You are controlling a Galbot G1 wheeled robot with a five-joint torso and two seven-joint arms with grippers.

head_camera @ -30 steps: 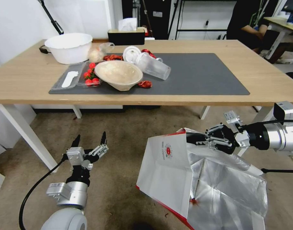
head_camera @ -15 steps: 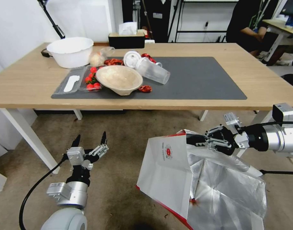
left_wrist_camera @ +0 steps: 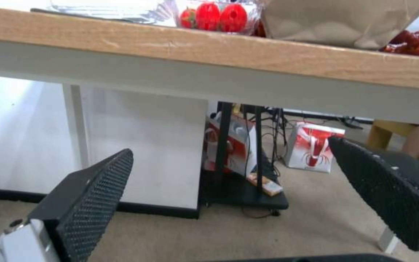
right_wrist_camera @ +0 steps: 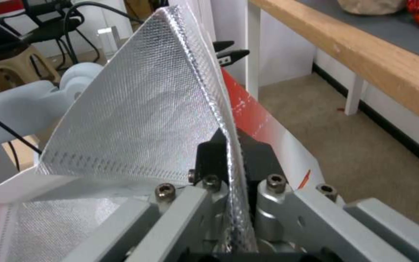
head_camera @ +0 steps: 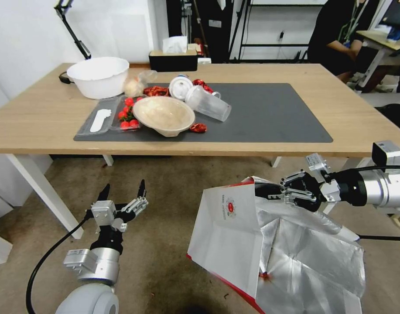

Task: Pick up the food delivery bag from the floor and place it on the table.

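Nothing shifts but my upper body, rising. My right hand pinches the bag rim below the worktop edge; left hand hangs spread, idle.

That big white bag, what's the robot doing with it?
The robot's right gripper is pinched shut on the top edge of the food delivery bag, holding it up in front of the table, below the tabletop. You can see the shiny foil lining inside. The left gripper hangs open and empty in front of the table. The table already has bowls, a cup and some red food on its grey mat.
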